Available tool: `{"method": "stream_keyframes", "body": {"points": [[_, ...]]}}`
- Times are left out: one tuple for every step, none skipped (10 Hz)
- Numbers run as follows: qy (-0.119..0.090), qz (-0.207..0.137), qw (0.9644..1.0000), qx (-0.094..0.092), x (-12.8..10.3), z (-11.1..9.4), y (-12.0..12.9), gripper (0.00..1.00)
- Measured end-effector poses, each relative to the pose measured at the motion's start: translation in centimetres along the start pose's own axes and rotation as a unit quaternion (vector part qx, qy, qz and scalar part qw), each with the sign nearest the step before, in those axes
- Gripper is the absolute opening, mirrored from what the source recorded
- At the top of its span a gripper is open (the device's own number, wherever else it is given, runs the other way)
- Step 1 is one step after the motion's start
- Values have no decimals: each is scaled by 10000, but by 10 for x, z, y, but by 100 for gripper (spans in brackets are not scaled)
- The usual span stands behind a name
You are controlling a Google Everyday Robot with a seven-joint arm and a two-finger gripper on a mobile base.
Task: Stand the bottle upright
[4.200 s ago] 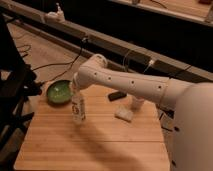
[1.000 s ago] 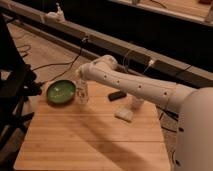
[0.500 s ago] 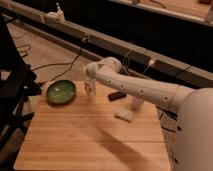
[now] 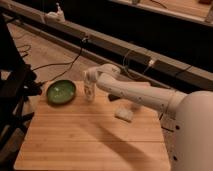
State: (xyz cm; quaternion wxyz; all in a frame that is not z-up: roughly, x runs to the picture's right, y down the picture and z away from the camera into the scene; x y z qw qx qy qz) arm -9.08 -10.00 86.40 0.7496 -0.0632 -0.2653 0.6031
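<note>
Swung back and away from bench centre since the earlier frame, carrying the bottle [image 4: 90,92] toward the rear edge. Stood upright now, long axis vertical, just right of the green bowl [image 4: 61,92], directly under the gripper [image 4: 89,80]. Could not tell whether jaws clenched or released.

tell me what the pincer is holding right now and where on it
The pincer is at the bottle, which stands upright beside the green bowl; it meets the bottle's top end, but whether it grips cannot be told.
</note>
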Motion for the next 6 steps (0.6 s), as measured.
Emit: {"method": "stream_keyframes", "body": {"points": [[-15, 44, 10000, 25, 3, 1, -1, 33], [-34, 69, 10000, 46, 5, 2, 0, 43], [-49, 81, 9999, 57, 7, 1, 1, 54], [-51, 90, 9999, 46, 9, 1, 3, 63], [-34, 118, 9999, 26, 11, 1, 6, 73], [-12, 146, 9999, 11, 13, 1, 8, 78]]}}
